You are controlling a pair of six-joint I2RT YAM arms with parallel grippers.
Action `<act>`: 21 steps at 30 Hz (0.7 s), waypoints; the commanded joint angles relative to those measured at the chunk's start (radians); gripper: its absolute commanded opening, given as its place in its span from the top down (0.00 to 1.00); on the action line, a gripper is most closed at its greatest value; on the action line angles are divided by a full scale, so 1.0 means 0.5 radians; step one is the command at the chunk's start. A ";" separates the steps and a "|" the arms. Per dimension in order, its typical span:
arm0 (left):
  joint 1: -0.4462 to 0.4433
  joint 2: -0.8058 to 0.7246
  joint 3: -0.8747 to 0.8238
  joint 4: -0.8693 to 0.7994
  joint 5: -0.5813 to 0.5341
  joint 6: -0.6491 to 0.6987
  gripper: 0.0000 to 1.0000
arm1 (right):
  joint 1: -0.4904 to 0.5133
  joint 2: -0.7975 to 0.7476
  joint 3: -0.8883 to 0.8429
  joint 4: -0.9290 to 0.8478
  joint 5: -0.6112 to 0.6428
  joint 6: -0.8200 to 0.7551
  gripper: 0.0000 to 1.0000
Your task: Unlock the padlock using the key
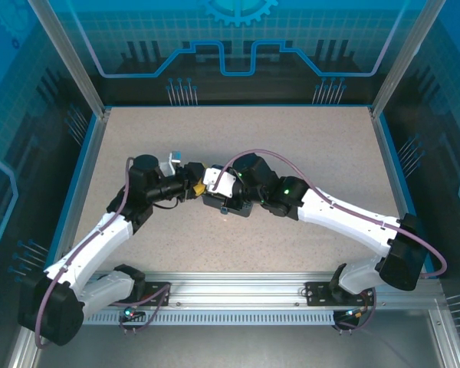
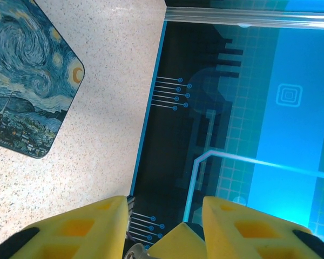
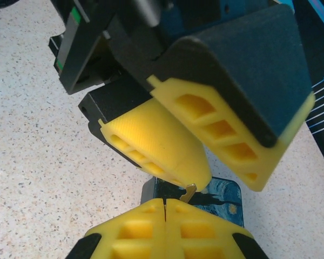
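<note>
Both grippers meet above the blue-and-yellow tin (image 1: 217,205) at the table's middle. My right gripper (image 3: 164,206) is shut, its fingertips pressed together. The key (image 3: 190,191), a thin brass sliver, sticks up from behind those tips to the tip of a left finger (image 3: 162,143). In the left wrist view my left gripper (image 2: 162,208) has its fingers partly apart. A small grey metal piece, part of the key (image 2: 130,251), shows low against the left finger. The right gripper's yellow tip (image 2: 178,237) sits in the gap. The padlock hangs in view at the near side of the tin.
The swirl-painted tin (image 2: 27,75) lies flat on the speckled table (image 1: 291,146), directly under the two grippers (image 1: 201,182). Blue glass walls and metal posts (image 1: 69,61) enclose the table. A metal rail (image 1: 238,287) runs along the near edge.
</note>
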 commanded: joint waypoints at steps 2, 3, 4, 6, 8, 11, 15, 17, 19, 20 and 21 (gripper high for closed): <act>-0.029 0.008 0.019 0.031 0.033 0.143 0.63 | -0.040 0.011 0.084 -0.040 -0.081 0.088 1.00; -0.033 0.007 0.019 0.029 0.030 0.158 0.65 | -0.047 0.013 0.088 -0.043 -0.082 0.094 1.00; -0.040 0.010 0.025 0.025 0.025 0.171 0.66 | -0.050 0.014 0.090 -0.046 -0.082 0.098 1.00; -0.049 0.010 0.034 0.014 0.018 0.197 0.67 | -0.064 0.022 0.100 -0.052 -0.091 0.120 1.00; -0.054 0.011 0.044 -0.013 0.008 0.231 0.68 | -0.074 0.025 0.105 -0.056 -0.111 0.143 1.00; -0.067 0.011 0.064 -0.061 -0.014 0.284 0.70 | -0.082 0.030 0.105 -0.053 -0.119 0.160 1.00; -0.085 0.008 0.082 -0.103 -0.047 0.345 0.73 | -0.095 0.032 0.109 -0.050 -0.131 0.187 1.00; -0.092 0.010 0.087 -0.115 -0.063 0.369 0.76 | -0.098 0.032 0.111 -0.046 -0.137 0.194 1.00; -0.100 0.011 0.093 -0.117 -0.074 0.390 0.78 | -0.101 0.035 0.111 -0.044 -0.146 0.197 1.00; -0.100 0.011 0.093 -0.117 -0.074 0.396 0.79 | -0.105 0.035 0.114 -0.044 -0.149 0.201 1.00; -0.104 0.010 0.096 -0.115 -0.077 0.403 0.80 | -0.107 0.036 0.114 -0.044 -0.158 0.205 1.00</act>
